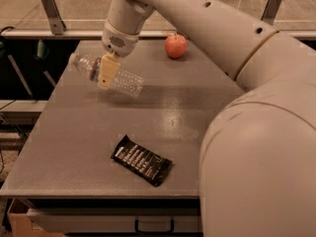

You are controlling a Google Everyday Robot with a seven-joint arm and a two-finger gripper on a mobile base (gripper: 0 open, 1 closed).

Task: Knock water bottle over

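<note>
The water bottle (126, 82) is a clear ribbed plastic bottle with a white cap and a red and blue label band. It is tilted almost flat over the back left part of the grey table (74, 132), with its cap pointing up and to the left. My gripper (106, 76) comes down from above and is opening around the bottle's middle. One yellowish finger (107, 69) lies across the label, and the other is hidden behind the bottle. The bottle's base end is close above the tabletop.
A red apple (176, 45) sits at the back of the table. A black snack bar (141, 160) lies near the front edge. My white arm and body (256, 147) fill the right side. A metal rail (54, 32) runs behind the table.
</note>
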